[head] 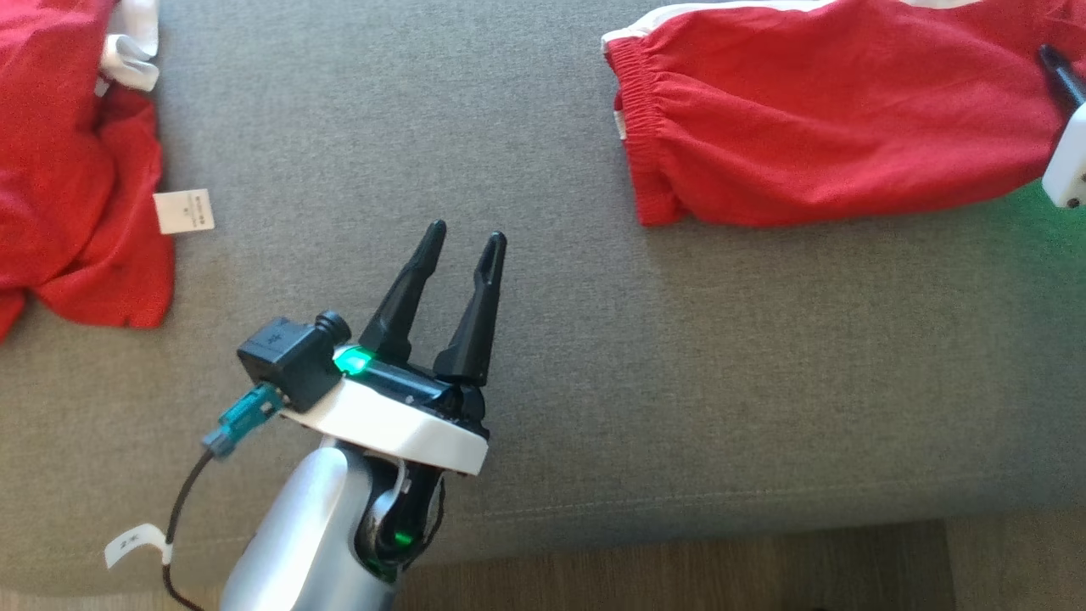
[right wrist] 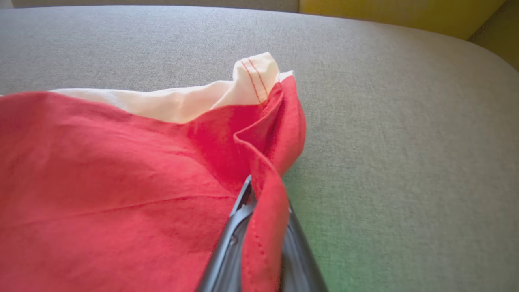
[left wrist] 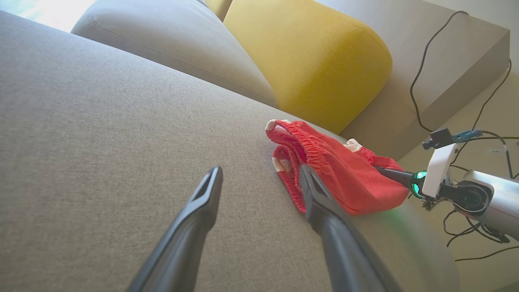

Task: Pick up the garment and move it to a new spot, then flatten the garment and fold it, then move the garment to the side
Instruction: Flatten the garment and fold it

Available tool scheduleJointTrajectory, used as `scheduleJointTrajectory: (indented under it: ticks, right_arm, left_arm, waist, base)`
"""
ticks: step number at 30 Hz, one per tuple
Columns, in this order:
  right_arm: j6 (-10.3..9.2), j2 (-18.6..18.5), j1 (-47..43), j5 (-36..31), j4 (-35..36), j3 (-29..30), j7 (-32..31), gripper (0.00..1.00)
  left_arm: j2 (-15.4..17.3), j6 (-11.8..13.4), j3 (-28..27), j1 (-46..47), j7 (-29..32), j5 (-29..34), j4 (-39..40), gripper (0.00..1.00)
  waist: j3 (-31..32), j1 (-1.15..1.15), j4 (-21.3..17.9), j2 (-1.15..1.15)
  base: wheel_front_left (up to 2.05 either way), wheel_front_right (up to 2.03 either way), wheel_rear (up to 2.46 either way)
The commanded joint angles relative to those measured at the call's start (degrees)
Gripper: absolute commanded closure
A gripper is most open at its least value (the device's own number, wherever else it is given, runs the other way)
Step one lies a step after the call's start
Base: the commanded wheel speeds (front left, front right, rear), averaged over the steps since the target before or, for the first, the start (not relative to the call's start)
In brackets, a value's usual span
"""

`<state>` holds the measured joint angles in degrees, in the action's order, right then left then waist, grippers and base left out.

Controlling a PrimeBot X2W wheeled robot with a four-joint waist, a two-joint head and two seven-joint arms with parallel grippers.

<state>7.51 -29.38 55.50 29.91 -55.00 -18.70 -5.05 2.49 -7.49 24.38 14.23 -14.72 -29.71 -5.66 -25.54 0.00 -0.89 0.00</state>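
Garment: red shorts (head: 814, 110) on the sofa seat (head: 594, 382), ahead and right of the left hand (head: 467, 232), well apart.
Long axis: runs rightward from the left hand, waistband (head: 632, 136) nearest it.
Left hand: fingers spread, empty.
Right hand (head: 1049, 56): clamped on the hem (right wrist: 263, 227) farthest from the left hand.

No writing here can be read: the white tag (head: 182, 210) beside the red cloth (head: 68, 170) carries print too small to make out.
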Motion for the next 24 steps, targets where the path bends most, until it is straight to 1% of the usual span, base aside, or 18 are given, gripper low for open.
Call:
scheduleJointTrajectory:
  ticks: [1,4,8,12,19,24]
  right_arm:
    - [-0.02,-1.34,-1.2,-1.5,2.51,1.09,0.04,1.0]
    - [-0.02,-1.18,-2.06,-3.01,3.65,2.12,-0.32,1.0]
    - [-0.02,-0.27,-3.4,-5.75,7.99,3.9,-1.43,1.0]
    - [-0.02,1.31,-5.26,-7.98,15.57,4.57,-4.12,1.0]
    - [-0.02,5.13,-9.45,-11.0,31.04,4.8,-11.48,1.0]
    - [-0.02,8.59,-12.06,-11.85,38.7,4.2,-15.73,1.0]
  left_arm:
    - [0.39,0.0,-0.87,0.18,-0.28,0.33,1.5,0.0]
    - [0.39,0.0,-0.84,0.07,-0.28,0.17,1.27,0.0]
    - [0.39,0.0,-1.08,-0.83,-0.28,-0.07,0.94,0.0]
    - [0.39,0.0,-1.31,-1.94,-0.28,-0.16,0.55,0.0]
    - [0.39,0.0,-0.69,-2.68,-0.28,-0.54,0.98,0.0]
    - [0.39,0.0,0.39,-3.03,-0.28,-0.98,1.12,0.0]
  waist:
    - [0.14,0.0,0.64,0.0]
    - [0.55,0.0,1.21,0.0]
    - [1.75,0.0,2.05,0.0]
    - [3.28,0.0,2.34,0.0]
    - [5.17,0.0,3.28,0.0]
    - [5.8,0.0,4.44,0.0]
  base:
    - [0.0,0.0,0.0]
    - [0.0,0.0,0.0]
    - [0.0,0.0,0.0]
    - [0.0,0.0,0.0]
    - [0.0,0.0,0.0]
    - [0.0,0.0,0.0]
